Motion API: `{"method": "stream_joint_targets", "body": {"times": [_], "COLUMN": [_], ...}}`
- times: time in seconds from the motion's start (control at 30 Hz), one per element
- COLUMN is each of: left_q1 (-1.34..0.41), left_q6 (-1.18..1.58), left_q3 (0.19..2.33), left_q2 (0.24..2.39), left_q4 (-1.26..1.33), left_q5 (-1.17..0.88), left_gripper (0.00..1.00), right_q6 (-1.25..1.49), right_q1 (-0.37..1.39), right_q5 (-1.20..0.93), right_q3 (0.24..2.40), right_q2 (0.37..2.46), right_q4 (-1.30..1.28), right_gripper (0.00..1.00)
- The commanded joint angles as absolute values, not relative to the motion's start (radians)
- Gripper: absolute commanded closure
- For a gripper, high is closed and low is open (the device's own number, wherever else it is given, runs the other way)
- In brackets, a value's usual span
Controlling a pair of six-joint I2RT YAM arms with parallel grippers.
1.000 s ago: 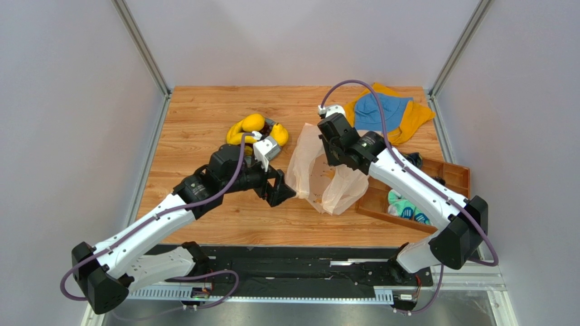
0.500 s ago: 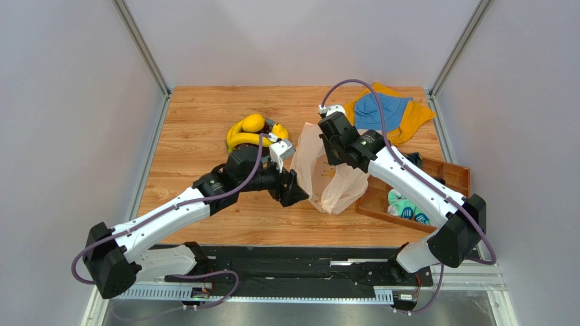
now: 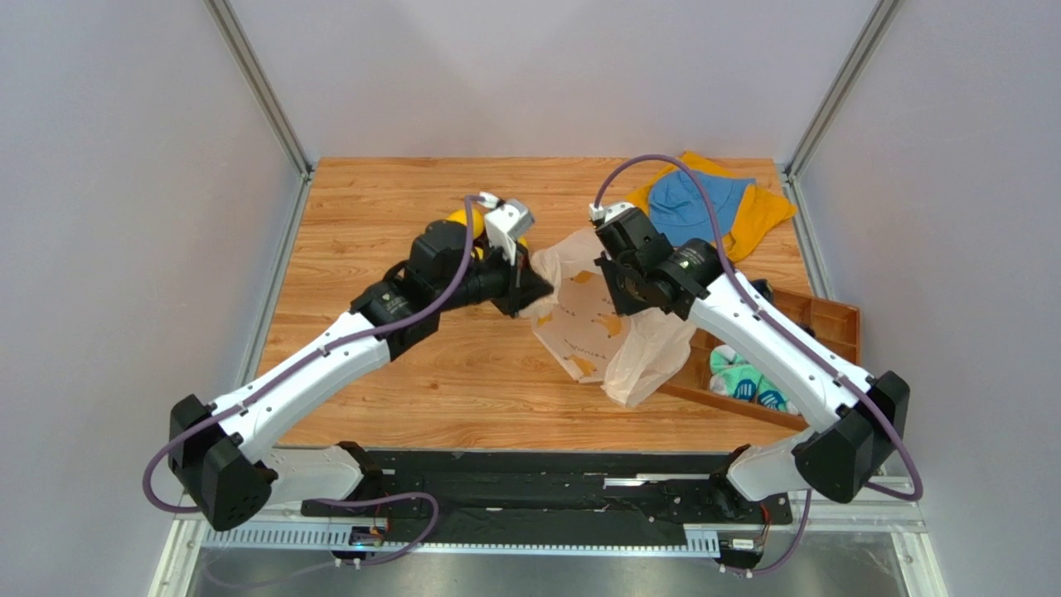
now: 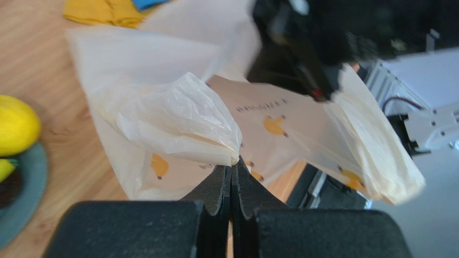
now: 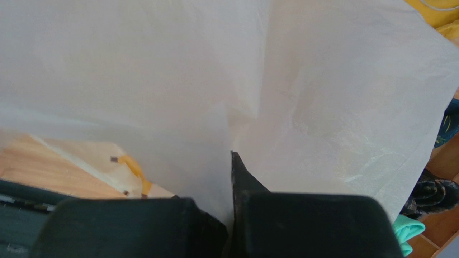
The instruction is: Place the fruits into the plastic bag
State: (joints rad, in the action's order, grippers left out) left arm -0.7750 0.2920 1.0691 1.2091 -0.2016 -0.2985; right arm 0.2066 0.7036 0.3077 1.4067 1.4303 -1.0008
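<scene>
The peach plastic bag [image 3: 583,326] hangs stretched between both grippers above the table's middle. My left gripper [image 3: 539,290] is shut on the bag's left edge; in the left wrist view its tips [image 4: 233,163] pinch a crumpled fold of the bag [image 4: 178,113]. My right gripper [image 3: 619,271] is shut on the bag's right edge, and in the right wrist view its tips [image 5: 231,157] are wrapped in the film [image 5: 323,102]. The fruits [image 3: 461,220] are mostly hidden behind my left arm. A yellow fruit [image 4: 16,126] rests on the grey-blue plate [image 4: 29,188].
Orange and blue cloths [image 3: 712,205] lie at the back right. A wooden tray [image 3: 837,321] holding small teal items [image 3: 745,377] stands at the right edge, under the right arm. Grey walls close in the left, right and far sides.
My left gripper was open near the bag's front; it has shut on the bag's edge and moved back toward the fruits, pulling the bag wider. The right gripper kept its hold.
</scene>
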Motion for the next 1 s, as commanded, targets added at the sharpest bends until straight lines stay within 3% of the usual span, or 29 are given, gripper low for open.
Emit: {"method": "stream_joint_targets", "body": {"times": [0.0, 0.1, 0.3, 0.37, 0.4, 0.5, 0.53, 0.67, 0.97], "left_q1": [-0.667, -0.644, -0.641, -0.64, -0.641, -0.641, -0.641, -0.634, -0.482], "left_q6": [0.279, 0.259, 0.271, 0.267, 0.262, 0.232, 0.226, 0.21, 0.282], "left_q3": [1.152, 1.196, 1.239, 1.246, 1.247, 1.227, 1.218, 1.142, 1.008], "left_q2": [1.302, 1.397, 1.491, 1.486, 1.479, 1.43, 1.39, 1.27, 1.092], "left_q4": [-0.17, -0.169, -0.155, -0.161, -0.164, -0.17, -0.172, -0.167, -0.213], "left_q5": [-0.322, -0.348, -0.345, -0.35, -0.351, -0.35, -0.345, -0.287, -0.046], "left_gripper": [1.0, 1.0, 0.98, 0.84, 0.61, 0.26, 0.23, 0.12, 0.11], "right_q6": [0.153, 0.184, 0.25, 0.261, 0.265, 0.281, 0.287, 0.293, 0.293], "right_q1": [0.703, 0.703, 0.696, 0.687, 0.683, 0.649, 0.638, 0.589, 0.577], "right_q5": [0.193, 0.141, 0.261, 0.264, 0.267, 0.261, 0.244, 0.203, 0.167], "right_q3": [1.44, 1.41, 1.394, 1.394, 1.391, 1.381, 1.368, 1.333, 1.312], "right_q2": [1.306, 1.264, 1.308, 1.325, 1.331, 1.347, 1.345, 1.335, 1.328], "right_q4": [-1.068, -1.028, -0.976, -0.957, -0.953, -0.933, -0.919, -0.885, -0.861], "right_gripper": [1.0, 1.0, 1.0, 1.0, 1.0, 1.0, 1.0, 1.0, 1.0]}}
